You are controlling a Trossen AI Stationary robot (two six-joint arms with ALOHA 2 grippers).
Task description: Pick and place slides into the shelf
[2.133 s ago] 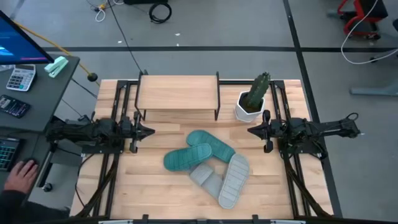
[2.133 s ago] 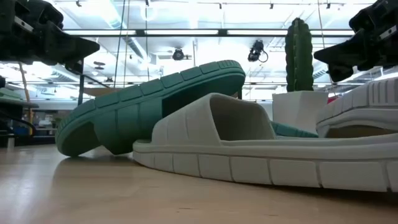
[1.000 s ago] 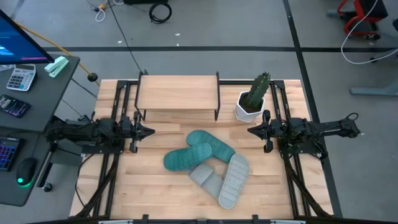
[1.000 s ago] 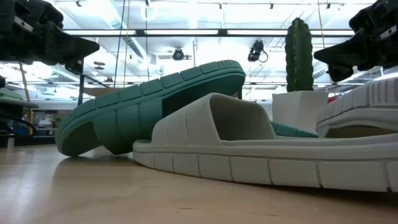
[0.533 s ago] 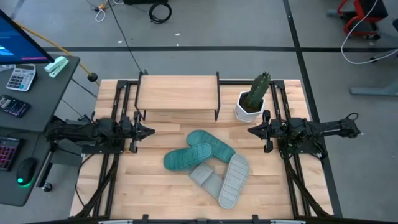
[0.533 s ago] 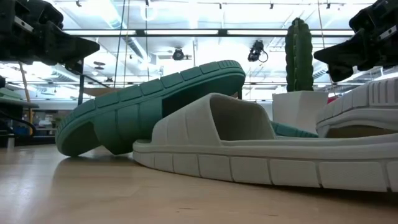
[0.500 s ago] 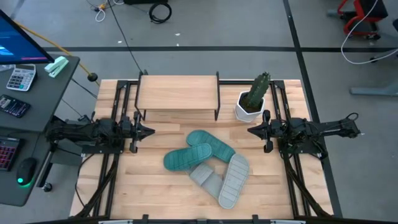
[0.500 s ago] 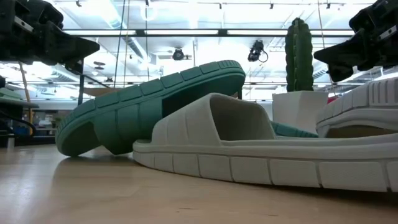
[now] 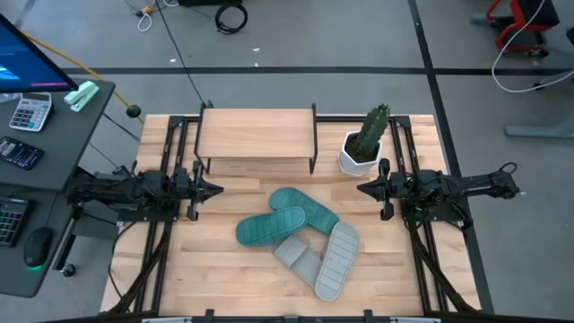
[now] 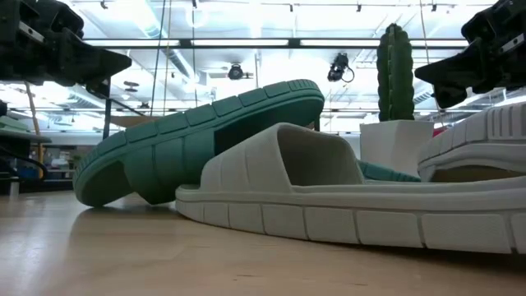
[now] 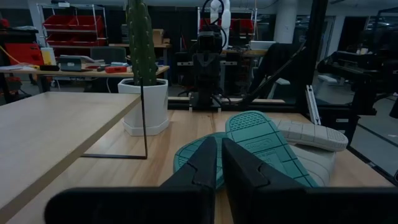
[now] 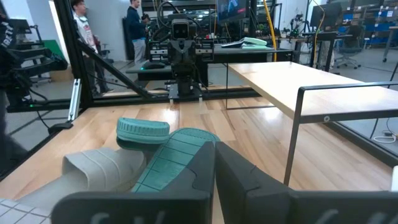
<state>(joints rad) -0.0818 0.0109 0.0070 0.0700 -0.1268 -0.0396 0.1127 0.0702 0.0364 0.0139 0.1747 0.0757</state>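
Four slides lie in a heap near the table's middle. One teal slide (image 9: 309, 208) lies flat, and the other teal slide (image 9: 267, 230) lies sole up, tilted, with one end on it. The two grey slides (image 9: 296, 256) (image 9: 336, 260) lie on the near side, the right one sole up. In the low view the tilted teal slide (image 10: 205, 136) leans behind a grey slide (image 10: 329, 201). The shelf (image 9: 256, 135) stands at the far edge. My left gripper (image 9: 218, 189) hovers shut to the left of the heap, and my right gripper (image 9: 361, 189) hovers shut to its right. Both show shut in their wrist views (image 11: 220, 163) (image 12: 215, 163).
A cactus in a white pot (image 9: 363, 145) stands right of the shelf, close to my right gripper. Thin black shelf legs (image 11: 145, 121) reach the tabletop. A desk with a calculator (image 9: 30, 112) sits off the table's left. People (image 12: 134, 28) stand in the room beyond.
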